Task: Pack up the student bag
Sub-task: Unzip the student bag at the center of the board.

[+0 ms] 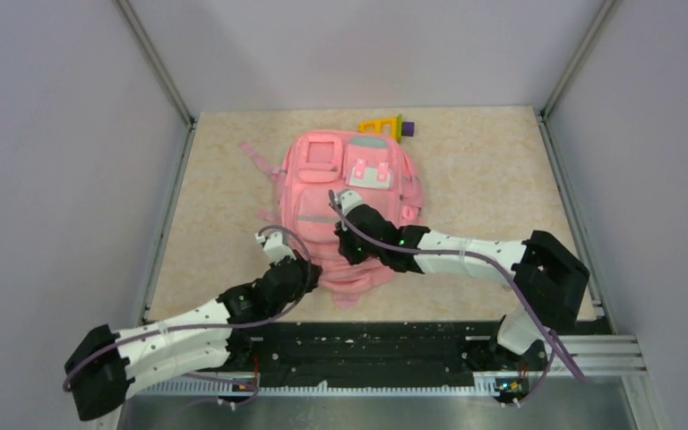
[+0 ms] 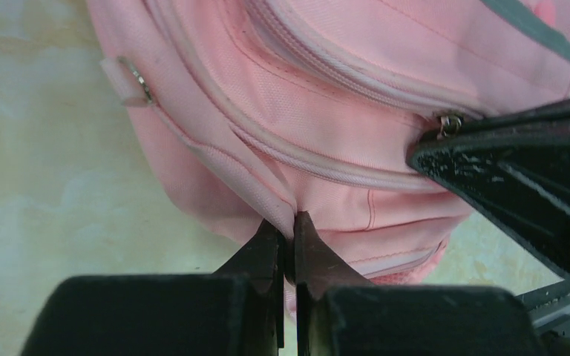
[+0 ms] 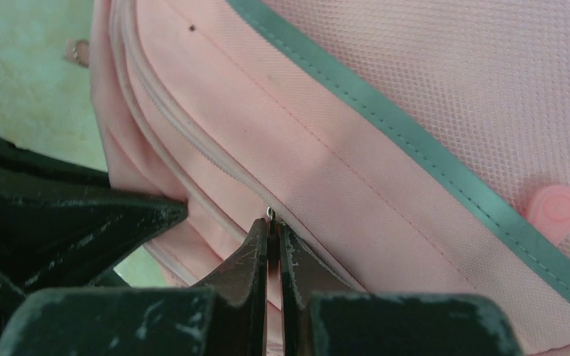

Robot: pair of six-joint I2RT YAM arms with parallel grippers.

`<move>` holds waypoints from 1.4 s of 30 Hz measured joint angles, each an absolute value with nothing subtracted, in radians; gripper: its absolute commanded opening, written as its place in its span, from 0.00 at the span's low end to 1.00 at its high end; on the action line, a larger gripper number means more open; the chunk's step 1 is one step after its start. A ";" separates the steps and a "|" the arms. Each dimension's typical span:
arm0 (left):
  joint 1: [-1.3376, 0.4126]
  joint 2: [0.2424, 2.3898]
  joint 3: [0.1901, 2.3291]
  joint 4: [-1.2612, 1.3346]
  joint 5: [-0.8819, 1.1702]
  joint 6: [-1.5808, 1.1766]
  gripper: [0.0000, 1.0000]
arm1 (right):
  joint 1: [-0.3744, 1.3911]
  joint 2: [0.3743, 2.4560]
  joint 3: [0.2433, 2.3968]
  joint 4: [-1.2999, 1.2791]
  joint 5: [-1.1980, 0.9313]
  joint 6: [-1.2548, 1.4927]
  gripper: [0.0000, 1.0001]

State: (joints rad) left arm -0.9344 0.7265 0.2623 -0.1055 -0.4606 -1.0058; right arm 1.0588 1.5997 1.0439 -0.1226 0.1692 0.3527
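Note:
The pink student bag [image 1: 345, 193] lies flat in the middle of the table, front side up, its near end toward the arms. At that near end my left gripper [image 2: 289, 226] is shut on a fold of the bag's pink fabric [image 2: 271, 200] beside a zip seam. My right gripper [image 3: 274, 226] is shut on the small metal zipper pull [image 3: 270, 213] of a closed zip [image 3: 193, 148] just below the grey reflective strip [image 3: 415, 141]. The same pull [image 2: 450, 122] shows at the right fingers' tip in the left wrist view. Both grippers [image 1: 300, 269] [image 1: 351, 235] sit close together on the bag.
A yellow and purple toy piece [image 1: 387, 126] lies just beyond the bag's far end. Metal rails [image 1: 166, 224] border the beige tabletop on the left and right, with grey walls behind. A loose pink strap [image 1: 260, 159] trails from the bag's far left.

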 measured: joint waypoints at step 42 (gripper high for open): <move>-0.389 1.045 0.606 -0.110 -0.072 -0.644 0.63 | 0.905 1.259 0.744 -0.177 0.285 0.390 0.00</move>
State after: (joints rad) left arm -0.3889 1.0447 0.6060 -0.1104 -0.0715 -0.6441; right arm 0.9047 1.2594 0.7441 -0.1768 0.2852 0.3901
